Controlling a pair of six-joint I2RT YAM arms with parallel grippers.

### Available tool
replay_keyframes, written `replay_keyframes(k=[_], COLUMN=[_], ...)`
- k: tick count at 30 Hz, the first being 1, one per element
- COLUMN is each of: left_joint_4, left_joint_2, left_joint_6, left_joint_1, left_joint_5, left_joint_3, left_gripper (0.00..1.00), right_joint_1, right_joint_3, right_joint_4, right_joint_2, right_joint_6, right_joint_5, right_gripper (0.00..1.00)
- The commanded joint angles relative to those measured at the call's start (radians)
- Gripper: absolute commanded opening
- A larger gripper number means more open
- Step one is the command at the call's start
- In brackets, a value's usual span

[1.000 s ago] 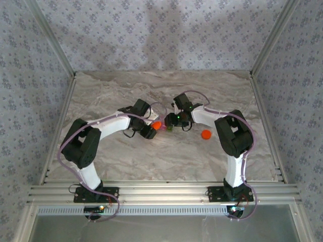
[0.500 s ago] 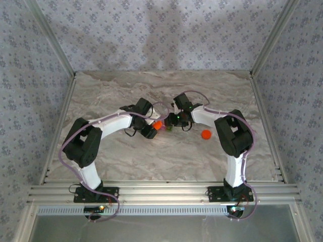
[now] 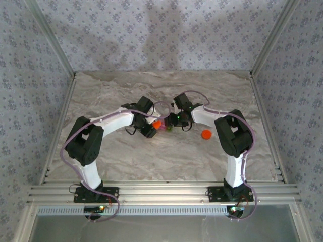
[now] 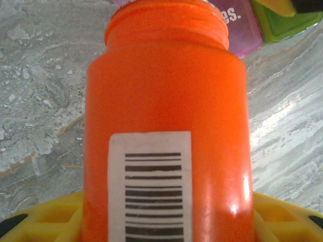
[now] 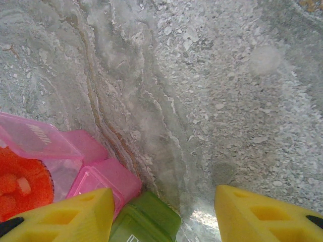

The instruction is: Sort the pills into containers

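Centrally, both arms bent inward; L claw (image 4: 161, 224) clamps orange bottle (image 4: 166, 91), R claw (image 5: 164, 212) parted over containers (image 5: 108, 184).

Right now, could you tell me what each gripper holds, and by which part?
Left gripper holds the bottle by its lower body. The green compartment sits inside the right gripper; grip unclear.

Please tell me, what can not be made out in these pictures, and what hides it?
1. How many pills the orange bottle holds: left wrist view, its own wall hides the inside; right wrist view, the left edge cuts its mouth.
2. Print on the pink compartment: left wrist view, the bottle covers most.
3. Whether the jaws of the right gripper grip the green compartment: right wrist view, bottom edge cuts them.
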State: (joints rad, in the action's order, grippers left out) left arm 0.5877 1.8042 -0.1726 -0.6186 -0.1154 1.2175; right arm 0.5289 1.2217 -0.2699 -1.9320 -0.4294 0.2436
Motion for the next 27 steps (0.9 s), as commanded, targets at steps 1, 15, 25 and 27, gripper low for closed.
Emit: replay_keyframes(k=[1, 15, 25, 27], left_joint_4=[0.044, 0.084, 0.144, 0.15], left_joint_2=[0.014, 0.04, 0.052, 0.052], left_joint_6=[-0.023, -0.051, -0.071, -0.076], left_joint_1=[-0.007, -0.013, -0.016, -0.019], left_joint_5=[0.013, 0.033, 0.052, 0.058], left_joint_3=[0.04, 0.091, 0.117, 0.122], left_gripper=[0.0, 0.0, 0.0, 0.0], right_joint_1=[0.006, 0.005, 0.003, 0.003], right_joint_3=[-0.008, -0.007, -0.007, -0.007], right_joint_4=[-0.023, -0.024, -0.025, -0.025], right_joint_2=[-0.025, -0.028, -0.028, -0.03], right_joint_6=[-0.007, -0.007, -0.007, -0.008], right_joint_5=[-0.003, -0.001, -0.001, -0.001], right_gripper=[0.57, 0.57, 0.57, 0.57])
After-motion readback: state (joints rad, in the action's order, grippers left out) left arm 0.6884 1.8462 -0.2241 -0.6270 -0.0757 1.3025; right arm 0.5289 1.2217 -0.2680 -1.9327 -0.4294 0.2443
